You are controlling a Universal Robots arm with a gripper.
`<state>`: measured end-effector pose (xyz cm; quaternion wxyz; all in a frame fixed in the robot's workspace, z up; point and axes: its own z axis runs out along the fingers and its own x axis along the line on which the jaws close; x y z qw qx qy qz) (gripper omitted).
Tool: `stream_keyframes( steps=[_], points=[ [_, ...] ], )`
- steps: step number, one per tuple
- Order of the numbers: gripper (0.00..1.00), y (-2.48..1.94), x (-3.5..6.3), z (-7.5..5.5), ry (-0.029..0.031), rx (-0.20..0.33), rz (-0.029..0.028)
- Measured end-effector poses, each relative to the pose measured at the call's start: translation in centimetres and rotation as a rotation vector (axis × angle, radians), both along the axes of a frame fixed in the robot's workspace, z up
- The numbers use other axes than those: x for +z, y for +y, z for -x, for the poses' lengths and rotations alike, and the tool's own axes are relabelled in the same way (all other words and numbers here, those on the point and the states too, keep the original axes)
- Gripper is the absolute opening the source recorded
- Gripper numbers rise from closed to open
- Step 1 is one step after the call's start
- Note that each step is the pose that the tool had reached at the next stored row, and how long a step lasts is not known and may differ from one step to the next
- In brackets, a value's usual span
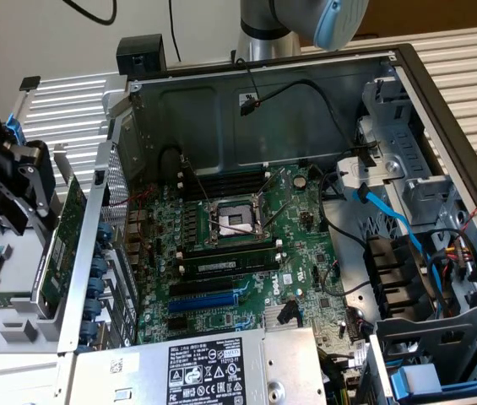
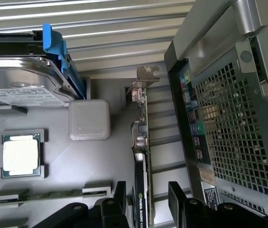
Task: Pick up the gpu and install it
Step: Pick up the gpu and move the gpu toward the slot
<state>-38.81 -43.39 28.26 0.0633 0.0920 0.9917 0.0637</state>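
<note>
While the gpu (image 2: pixel 141 156) stands on edge, the jaws straddle it, open.

A computer-assembly lab bench: an opened desktop case (image 1: pixel 221 110), bare motherboard (image 1: pixel 306 245) and grey parts tray (image 2: pixel 88 164).

Green gpu (image 2: pixel 142 147), black pincer (image 2: pixel 147 191) — grey tray (image 2: pixel 100 166), blue-railed silver drive (image 2: pixel 20 80).

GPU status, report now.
Fingers open, GPU lined up between them. GPU on edge in tray, not gripped. Computer case close alongside.
</note>
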Motion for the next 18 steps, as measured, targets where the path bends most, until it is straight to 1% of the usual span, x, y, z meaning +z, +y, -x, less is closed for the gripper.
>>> stream_keyframes(
  steps=[3,5,6,10,11,13,16,18],
  points=[
    [0.48,-0.01,-0.53,0.3,-0.0011,-0.003,-0.0003],
    [0.48,-0.03,-0.79,0.3,-0.0046,-0.006,-0.0009],
    [0.48,-0.03,-0.88,0.3,-0.0070,-0.008,-0.0013],
    [0.48,-0.05,-1.16,0.3,-0.0210,-0.021,-0.0046],
    [0.48,-0.05,-1.25,0.3,-0.0236,-0.024,-0.0055],
    [0.48,-0.07,-1.47,0.3,-0.0257,-0.032,-0.0074],
    [0.48,-0.07,-1.95,0.3,-0.0263,-0.042,-0.0101],
    [0.48,-0.06,-2.27,0.3,-0.0263,-0.047,-0.0128]
  ],
)
